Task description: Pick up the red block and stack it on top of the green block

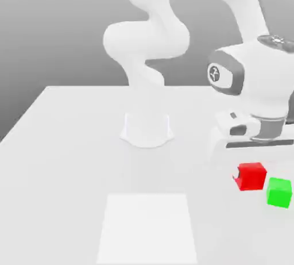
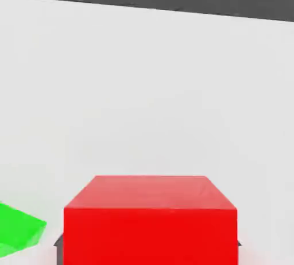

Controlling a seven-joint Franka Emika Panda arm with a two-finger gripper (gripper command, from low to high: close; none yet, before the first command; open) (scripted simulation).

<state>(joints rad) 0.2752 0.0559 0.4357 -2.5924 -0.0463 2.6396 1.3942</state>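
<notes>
In the exterior view, one white arm rises from a round base point(image 1: 147, 131) at the middle of the pale bench point(image 1: 69, 160) and bends over to the exterior view's right, where its hand point(image 1: 252, 129) hangs low. Directly under the hand is the red block point(image 1: 251, 176), one cube only. Whether it rests on the bench or is lifted slightly cannot be told. Just beside it, toward the exterior view's right and a little nearer the camera, sits the single green block point(image 1: 279, 192); the two cubes are close, and a narrow strip of bench seems to show between them. A lighter square patch point(image 1: 148, 232) marks the bench surface near the front, well apart from both cubes. Nothing else lies around the blocks, and only the hand itself stands over the red one. The jaws are hidden behind the hand's body here, so whether they are spread or gripping the cube cannot be told.

In the hand view, the red block point(image 2: 150, 221) sits close below the camera, with its top face and one side face showing. A dark sliver shows at each lower side of it. One corner of the green block point(image 2: 17, 230) shows off to one side, apart from the red cube. The bare bench point(image 2: 149, 85) stretches beyond them.
</notes>
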